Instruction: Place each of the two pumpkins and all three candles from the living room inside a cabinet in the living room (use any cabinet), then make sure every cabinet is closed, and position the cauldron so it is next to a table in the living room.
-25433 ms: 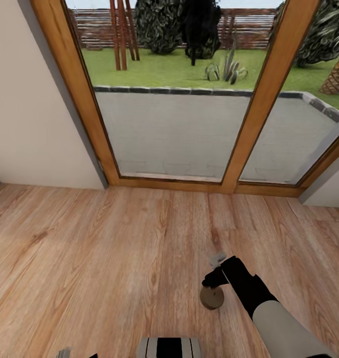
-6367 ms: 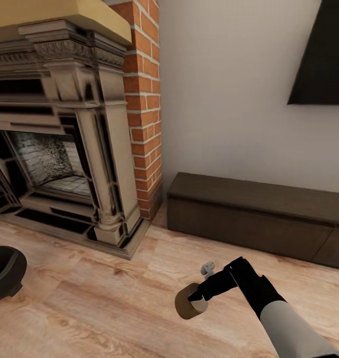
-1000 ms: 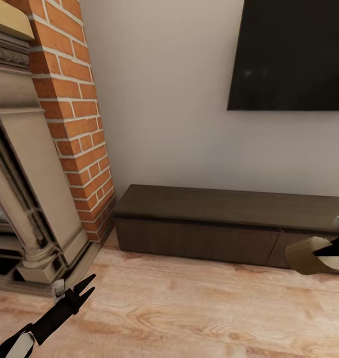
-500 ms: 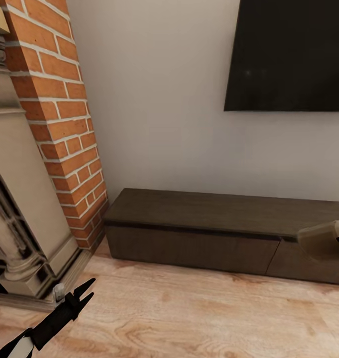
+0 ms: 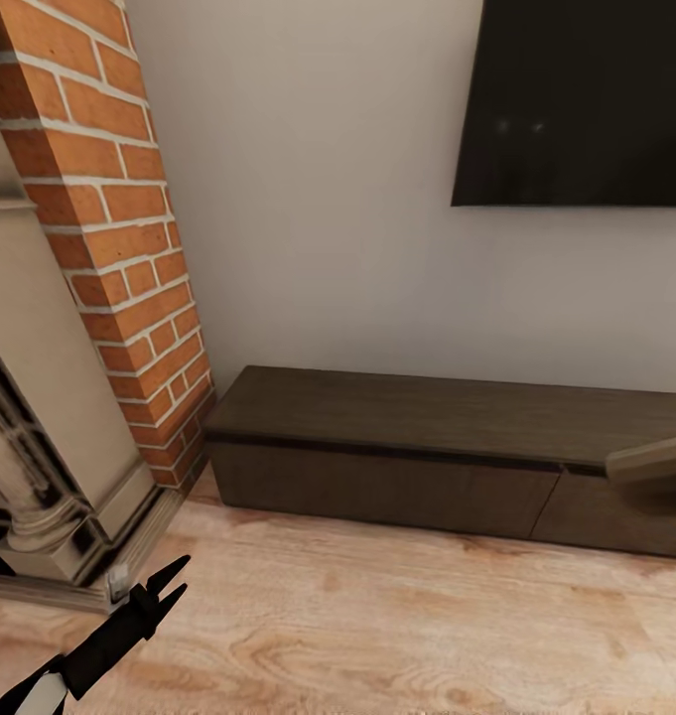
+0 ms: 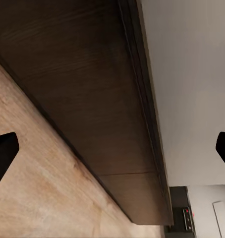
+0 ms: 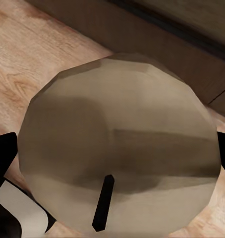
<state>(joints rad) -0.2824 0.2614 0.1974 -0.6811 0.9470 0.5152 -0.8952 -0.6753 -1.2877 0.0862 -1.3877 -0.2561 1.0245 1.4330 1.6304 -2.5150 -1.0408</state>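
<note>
Here we are in front of the long, low, dark brown wooden cabinet (image 5: 447, 447), which stands against the pale wall beneath a black wall-mounted screen (image 5: 586, 99) and just beside the red brick fireplace column (image 5: 109, 228); its flat handle-less drawer fronts all look flush and closed. Our right gripper (image 7: 112, 188) carries a stubby beige cylindrical candle (image 7: 120, 148) with a short dark wick: in the right wrist view the black fingertips sit at either side of its round top, so we judge them clamped on it, and in the head view the same candle (image 5: 657, 462) hangs at the right edge, in front of the cabinet's right-hand drawer front. Our left gripper (image 5: 172, 583) is low over the light wooden floor (image 5: 377, 616) near the fireplace base, its two black fingers spread apart with nothing between them; the left wrist view looks along the cabinet's front (image 6: 92, 99) with the fingertips wide at either edge. We take the step in hand to be storing this candle. Next, as we judge it, the free left gripper must reach a drawer front and pull it out, which may be awkward with no handle to catch, before the right arm can lower the candle inside.
</note>
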